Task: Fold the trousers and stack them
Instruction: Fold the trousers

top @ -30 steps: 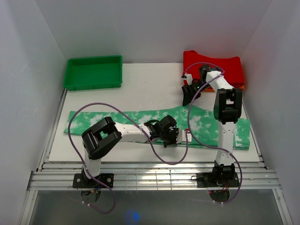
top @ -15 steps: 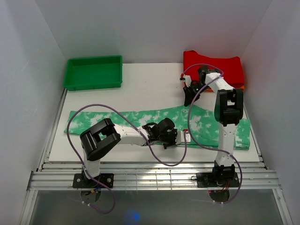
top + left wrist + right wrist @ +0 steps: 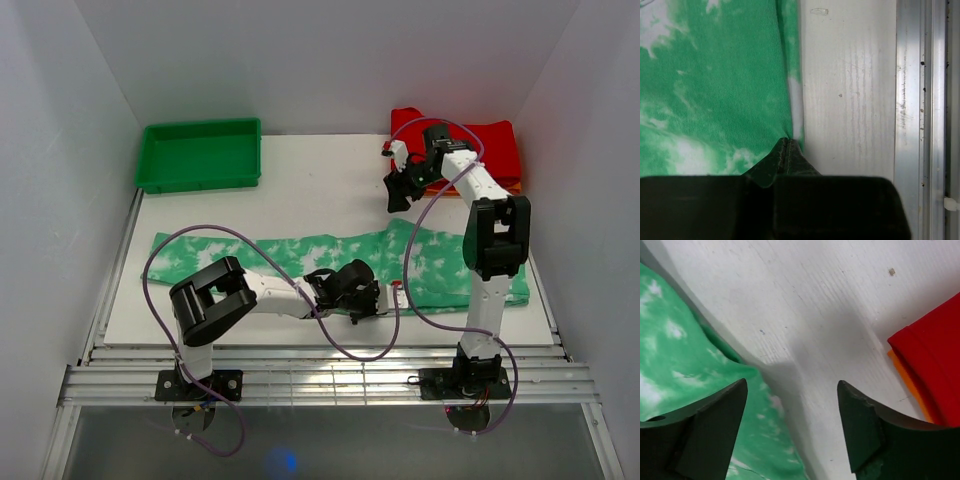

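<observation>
The mint green tie-dye trousers (image 3: 250, 258) lie stretched flat, left to right, across the near half of the white table (image 3: 320, 180). My left gripper (image 3: 378, 298) is low at their near edge and shut on the cloth. In the left wrist view the closed gripper (image 3: 786, 142) pinches the trousers' (image 3: 715, 75) hem. My right gripper (image 3: 392, 197) is open and empty above the bare table, just beyond the trousers' far edge. In the right wrist view the gripper (image 3: 790, 390) has the trousers (image 3: 680, 355) under its left fingertip.
A green tray (image 3: 200, 155) stands at the back left. A folded red garment (image 3: 460, 135) lies on an orange one (image 3: 905, 377) at the back right, close to my right gripper. An aluminium rail (image 3: 920, 120) runs along the table's near edge. White walls enclose the table.
My right gripper has moved away from the trousers toward the far side, up near the red garment. My left gripper has shifted slightly toward the near edge, still shut on the hem.
</observation>
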Available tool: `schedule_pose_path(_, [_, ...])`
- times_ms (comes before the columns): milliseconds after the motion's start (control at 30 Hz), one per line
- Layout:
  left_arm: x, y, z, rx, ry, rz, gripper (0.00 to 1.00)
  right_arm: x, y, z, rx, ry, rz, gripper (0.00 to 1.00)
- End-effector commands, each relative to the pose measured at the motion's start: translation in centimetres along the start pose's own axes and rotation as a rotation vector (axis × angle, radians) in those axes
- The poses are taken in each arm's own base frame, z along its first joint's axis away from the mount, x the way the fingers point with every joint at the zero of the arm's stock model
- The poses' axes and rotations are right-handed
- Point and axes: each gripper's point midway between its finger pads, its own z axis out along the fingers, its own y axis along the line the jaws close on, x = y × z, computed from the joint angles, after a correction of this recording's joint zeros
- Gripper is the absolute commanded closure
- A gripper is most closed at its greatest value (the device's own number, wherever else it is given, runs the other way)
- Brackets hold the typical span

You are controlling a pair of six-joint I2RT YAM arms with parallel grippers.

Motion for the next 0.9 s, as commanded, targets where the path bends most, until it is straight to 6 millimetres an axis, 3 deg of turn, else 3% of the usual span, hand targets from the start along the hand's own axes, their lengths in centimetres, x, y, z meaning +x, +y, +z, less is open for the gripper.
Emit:
schedule_pose_path(0, [7.0,-7.6,-0.9,0.248,0.249,-0.129,1.00,0.5,-1.2,-1.0,0.034,0.063,-0.050,0.20])
schedule_pose_path(67, [6.9,-7.6,-1.0,0.250,0.252,-0.135,1.00,1.3,-1.8,-1.8,0.063,0.084,-0.065,0.15])
schedule_pose_path(167, [6.4,-7.5,-1.2,0.243,0.246,-0.140,1.00,2.0,-3.2,-4.3,0.113,0.075,-0.041,0.42])
schedule_pose_path(200, [6.3,-7.4,-1.1,0.239,0.251,-0.152,1.00,2.2,-2.9,-5.0,0.111,0.076,-0.041,0.56])
schedule_pose_path(267, [6.6,-7.5,-1.2,0.235,0.281,-0.191,1.00,3.7,-2.3,-5.4,0.102,0.132,-0.030,0.69])
schedule_pose_path(300, [6.3,-7.1,-1.2,0.222,0.277,-0.207,1.00,5.9,-0.6,-5.3,0.046,0.202,-0.007,0.74])
schedule_pose_path(367, [5.5,-6.6,-1.3,0.204,0.263,-0.245,0.98,9.1,0.2,-5.5,0.038,0.294,0.021,0.75])
schedule_pose_path(400, [4.9,-5.7,-1.4,0.179,0.252,-0.299,0.93,11.9,1.6,-5.4,0.012,0.348,0.044,0.75])
schedule_pose_path(467, [3.6,-4.6,-2.2,0.168,0.224,-0.362,0.79,14.3,1.0,-6.1,0.075,0.394,0.035,0.75])
schedule_pose_path(500, [3.4,-3.2,-2.8,0.144,0.212,-0.434,0.75,17.3,1.2,-6.4,0.074,0.438,0.080,0.75])
schedule_pose_path(567, [2.2,-1.5,-4.0,0.128,0.179,-0.512,0.63,20.5,0.0,-7.5,0.122,0.499,0.110,0.75])
schedule_pose_path(600, [1.4,0.7,-5.6,0.094,0.136,-0.556,0.59,21.6,-0.1,-7.8,0.130,0.521,0.132,0.75])
schedule_pose_path(667, [0.4,2.7,-7.8,0.064,0.088,-0.596,0.51,23.9,-0.8,-9.0,0.163,0.552,0.187,0.75])
schedule_pose_path(700, [0.4,4.6,-9.4,0.019,0.058,-0.620,0.49,24.3,-1.0,-9.4,0.174,0.554,0.197,0.75])
schedule_pose_path(733, [-0.8,5.7,-11.6,-0.024,0.009,-0.612,0.47,24.5,-1.0,-9.6,0.178,0.549,0.208,0.74])
schedule_pose_path(767, [-0.7,6.5,-12.8,-0.058,-0.002,-0.623,0.45,24.6,-1.0,-10.0,0.184,0.541,0.216,0.73])
schedule_pose_path(800, [0.2,8.3,-14.5,-0.123,-0.011,-0.679,0.42,24.2,-1.1,-10.3,0.196,0.528,0.213,0.71])
schedule_pose_path(867, [2.2,9.0,-16.8,-0.179,0.030,-0.764,0.42,23.0,-1.1,-10.4,0.207,0.483,0.224,0.68])
